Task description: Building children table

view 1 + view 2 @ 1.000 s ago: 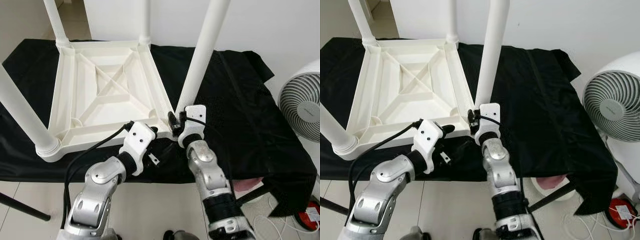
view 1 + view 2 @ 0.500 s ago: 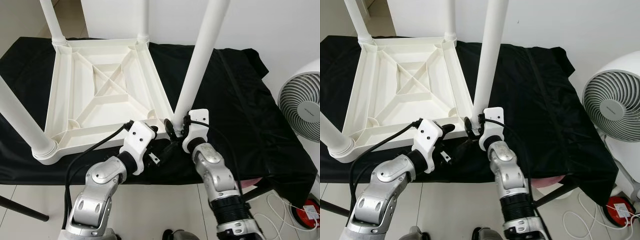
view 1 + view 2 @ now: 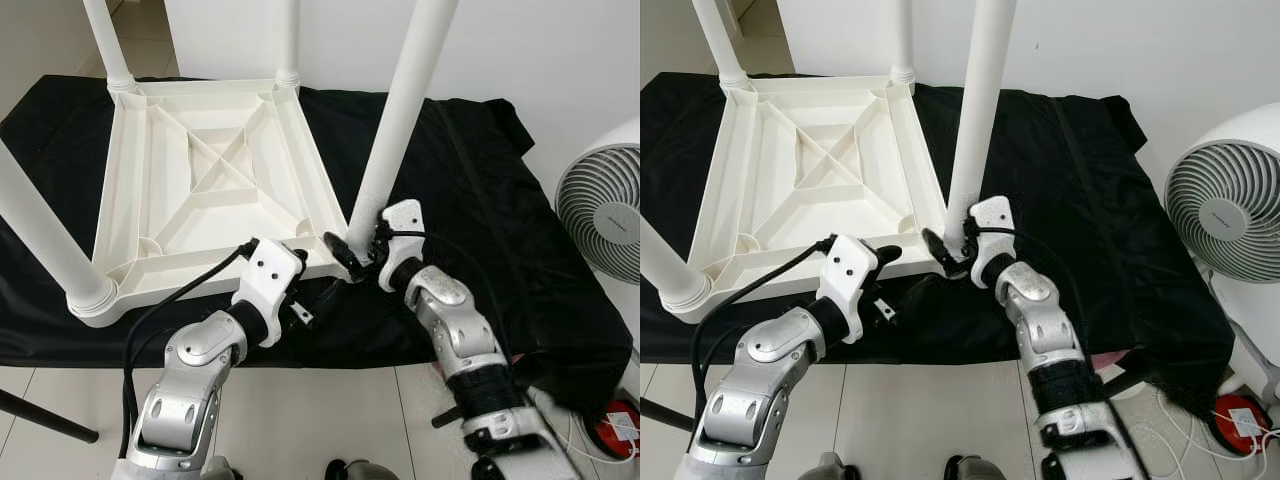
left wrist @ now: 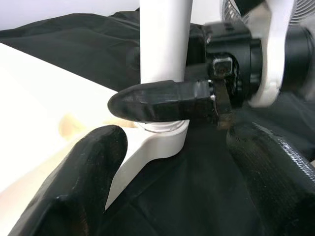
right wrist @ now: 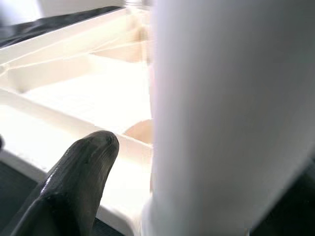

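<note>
The last leg (image 3: 400,110) looks to be going into the near corner socket of the upturned white table (image 3: 210,180), which lies on the black-draped worktop (image 3: 480,200). The right hand (image 3: 952,252) is at the leg's base, fingers open around it. The left hand (image 3: 315,300) hovers open just beside that corner (touching nothing, as far as I can see). Next, I'd guess, comes a firm twist or push to seat it. Three other legs already stand upright.

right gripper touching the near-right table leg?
Not touching. In the left wrist view a right gripper finger passes in front of the table leg, and the right wrist view shows a gap.
</note>
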Controlling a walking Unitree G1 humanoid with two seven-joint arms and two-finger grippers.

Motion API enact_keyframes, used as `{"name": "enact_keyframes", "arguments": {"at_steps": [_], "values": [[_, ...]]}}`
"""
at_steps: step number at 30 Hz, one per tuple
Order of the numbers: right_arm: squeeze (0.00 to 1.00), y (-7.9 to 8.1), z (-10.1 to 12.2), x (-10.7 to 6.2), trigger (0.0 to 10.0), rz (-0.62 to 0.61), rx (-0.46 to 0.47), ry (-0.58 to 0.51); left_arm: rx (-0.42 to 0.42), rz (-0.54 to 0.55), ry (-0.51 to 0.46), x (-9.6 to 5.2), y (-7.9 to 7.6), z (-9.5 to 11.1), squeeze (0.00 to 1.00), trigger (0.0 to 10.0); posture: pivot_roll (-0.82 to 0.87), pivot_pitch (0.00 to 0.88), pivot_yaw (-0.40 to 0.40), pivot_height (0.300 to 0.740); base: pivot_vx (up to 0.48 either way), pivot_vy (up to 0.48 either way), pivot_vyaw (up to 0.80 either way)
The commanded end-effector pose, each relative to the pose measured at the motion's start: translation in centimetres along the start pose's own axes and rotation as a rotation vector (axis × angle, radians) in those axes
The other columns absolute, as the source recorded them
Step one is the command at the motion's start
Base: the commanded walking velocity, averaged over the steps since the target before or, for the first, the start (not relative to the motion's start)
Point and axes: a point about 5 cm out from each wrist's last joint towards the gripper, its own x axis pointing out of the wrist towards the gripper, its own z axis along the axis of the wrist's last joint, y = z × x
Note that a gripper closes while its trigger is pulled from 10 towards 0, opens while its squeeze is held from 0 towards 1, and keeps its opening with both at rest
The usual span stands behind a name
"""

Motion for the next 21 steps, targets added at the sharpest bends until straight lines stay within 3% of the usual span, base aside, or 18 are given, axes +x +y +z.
{"name": "enact_keyframes", "arguments": {"at_steps": [1, 5, 6, 7, 8, 9, 19, 20, 21], "values": [[0.00, 0.1, -0.4, 0.1, 10.0, 0.088, -0.029, 0.011, 0.004, 0.098, 0.009, 0.1, 0.4, -0.1, 0.00, 10.0, -0.01, 0.052, -0.057, 0.740, 0.000, 0.000, 0.00], [0.00, 0.1, -0.6, 0.2, 10.0, 0.148, -0.062, 0.026, 0.005, 0.097, 0.006, 0.1, 0.5, 0.0, 0.00, 10.0, -0.01, 0.052, -0.057, 0.740, 0.000, 0.000, 0.00], [0.00, -0.1, -0.8, 0.2, 8.2, 0.187, -0.075, 0.044, 0.007, 0.097, 0.005, 0.1, 0.5, 0.0, 0.00, 10.0, -0.01, 0.052, -0.057, 0.740, 0.000, 0.000, 0.00], [0.00, -0.2, -1.1, 0.2, 1.5, 0.222, -0.085, 0.062, 0.009, 0.099, 0.005, 0.1, 0.5, 0.1, 0.00, 10.0, -0.01, 0.052, -0.057, 0.740, 0.000, 0.000, 0.00], [0.00, -0.2, -1.1, 0.2, 1.5, 0.222, -0.085, 0.062, 0.009, 0.099, 0.005, 0.1, 0.5, 0.1, 0.00, 10.0, -0.01, 0.052, -0.057, 0.740, 0.000, 0.000, 0.00], [0.00, -0.4, -1.3, 0.1, 0.0, 0.247, -0.087, 0.080, 0.011, 0.101, 0.005, 0.1, 0.6, 0.1, 0.00, 10.0, 0.00, 0.046, -0.057, 0.740, 0.000, 0.000, 0.00], [0.00, -1.0, -2.7, -0.7, 0.0, 0.262, -0.061, 0.111, 0.013, 0.129, 0.005, -0.2, 0.9, 0.1, 0.00, 10.0, 0.02, 0.049, -0.061, 0.740, 0.000, 0.000, 0.00], [0.00, -1.2, -2.7, -0.5, 5.0, 0.189, -0.043, 0.100, 0.015, 0.123, 0.009, -0.2, 0.8, 0.1, 0.00, 10.0, 0.02, 0.047, -0.059, 0.740, 0.000, 0.000, 0.00], [0.00, -1.2, -2.7, -0.5, 5.0, 0.189, -0.043, 0.100, 0.015, 0.123, 0.009, -0.2, 0.8, 0.1, 0.00, 10.0, 0.02, 0.047, -0.059, 0.740, 0.000, 0.000, 0.00]]}}
